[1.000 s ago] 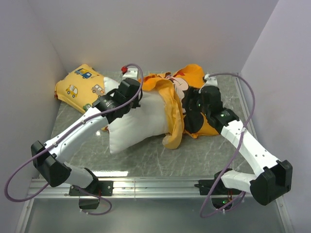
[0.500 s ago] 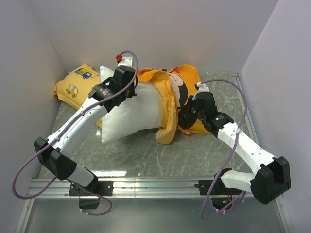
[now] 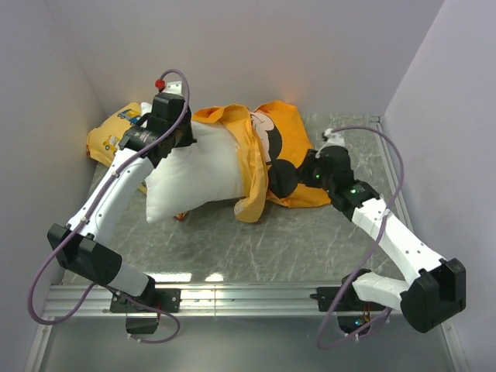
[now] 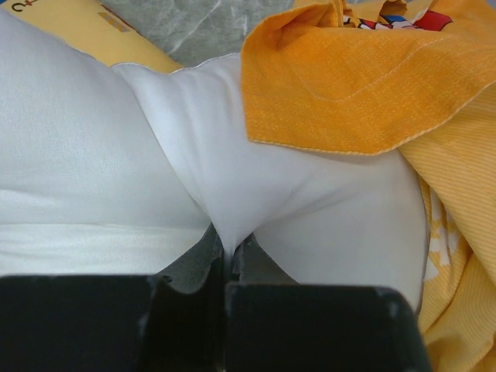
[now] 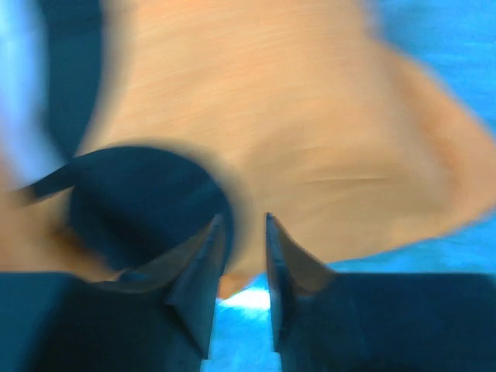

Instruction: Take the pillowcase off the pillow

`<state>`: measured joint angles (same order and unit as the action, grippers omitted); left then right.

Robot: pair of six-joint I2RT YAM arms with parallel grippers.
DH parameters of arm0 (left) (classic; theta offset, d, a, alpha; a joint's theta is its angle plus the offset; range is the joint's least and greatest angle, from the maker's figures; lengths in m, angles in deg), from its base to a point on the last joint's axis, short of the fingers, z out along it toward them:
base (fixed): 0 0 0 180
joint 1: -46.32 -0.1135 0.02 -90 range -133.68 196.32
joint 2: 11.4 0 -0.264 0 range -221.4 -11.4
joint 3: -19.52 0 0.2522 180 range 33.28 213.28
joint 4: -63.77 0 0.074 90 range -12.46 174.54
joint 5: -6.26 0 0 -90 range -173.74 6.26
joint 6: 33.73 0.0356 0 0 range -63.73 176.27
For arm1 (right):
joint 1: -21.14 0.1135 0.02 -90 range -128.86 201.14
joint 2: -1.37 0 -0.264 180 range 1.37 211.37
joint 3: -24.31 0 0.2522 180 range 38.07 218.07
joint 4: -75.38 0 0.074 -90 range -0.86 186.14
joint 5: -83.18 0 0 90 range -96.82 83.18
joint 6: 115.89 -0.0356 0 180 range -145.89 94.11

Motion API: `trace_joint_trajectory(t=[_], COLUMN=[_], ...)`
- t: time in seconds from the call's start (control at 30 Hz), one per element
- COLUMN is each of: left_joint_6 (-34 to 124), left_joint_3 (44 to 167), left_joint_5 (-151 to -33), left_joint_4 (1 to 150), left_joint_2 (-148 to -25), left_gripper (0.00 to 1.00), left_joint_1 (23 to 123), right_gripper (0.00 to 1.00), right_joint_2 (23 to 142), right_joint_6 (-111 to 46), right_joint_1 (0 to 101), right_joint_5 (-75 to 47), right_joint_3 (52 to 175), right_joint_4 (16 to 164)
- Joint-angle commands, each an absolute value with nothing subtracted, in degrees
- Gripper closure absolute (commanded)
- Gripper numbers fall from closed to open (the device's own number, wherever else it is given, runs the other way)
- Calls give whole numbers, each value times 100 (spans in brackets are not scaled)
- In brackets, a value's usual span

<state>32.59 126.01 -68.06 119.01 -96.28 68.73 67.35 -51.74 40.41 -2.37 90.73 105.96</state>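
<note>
Pillowcase (image 3: 288,132) removal looks about half done: the orange cover is bunched over the right-hand half of the pillow (image 3: 198,174), whose white left half is bare and held up off the table (image 3: 256,248). At the near side, a loose orange hem droops off the pillow's near edge onto the table. Just beyond, the right pincer (image 5: 242,223) hovers clear of the cover, near a black patch of the print. Its fingers stand close together, but the wrist view shows no cloth pinched between them. Farther back, the left pincer (image 4: 231,249) is clamped on a pleat of white pillow fabric at the bare far-left corner, beside a turned-back orange flap. Behind it lies a small yellow pillow (image 3: 108,139). Left to do, I judge: draw the cover off the right end while the pillow is held.
</note>
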Motion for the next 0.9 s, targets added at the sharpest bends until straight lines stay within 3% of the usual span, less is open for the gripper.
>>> trace_joint_trajectory(t=[0.0, 0.13, 0.33, 0.37, 0.43, 0.47, 0.5, 0.6, 0.67, 0.7, 0.87], left_joint_6=[3157, 3157, 3184, 3192, 3192, 3219, 3236, 3245, 3132, 3053, 2456], left_joint_3=[12759, 12732, 12829, 12838, 12881, 12899, 12995, 13319, 13513, 13688, 13568], left_joint_5=[-6810, -6810, -6827, -6819, -6792, -6784, -6688, -6730, -7072, -7187, -7820], left_joint_4=[11041, 11032, 11067, 11067, 11058, 11076, 11093, 11155, 11181, 11181, 10866], left_joint_2=[-9138, -9112, -9173, -9182, -9200, -9208, -9226, -9235, -9173, -9156, -8901], left_gripper=[99, 100, 99, 99, 99, 99, 100, 100, 100, 100, 100], left_joint_1=[6829, 6829, 6829, 6829, 6820, 6820, 6803, 6488, 5893, 5663, 4476], right_gripper=[58, 43, 41, 43, 64, 77, 99, 100, 100, 100, 100], right_joint_2=[6587, 6912, 7457, 7537, 7721, 7748, 7766, 7609, 7468, 7311, 7054], right_joint_6=[-4901, -4839, -4839, -4830, -4848, -4857, -4891, -5084, -5278, -5357, -5806], right_joint_1=[4933, 5541, 5736, 5744, 5744, 5727, 5692, 5028, 4394, 3590, 2317], right_joint_5=[-94, 21, 188, 232, 399, 504, 731, 1357, 1218, 1069, 611], right_joint_3=[9185, 9264, 9432, 9475, 9607, 9642, 9678, 9661, 9468, 9319, 9142], right_joint_4=[10215, 10118, 10022, 10056, 10135, 10257, 10389, 10794, 10891, 10900, 10848])
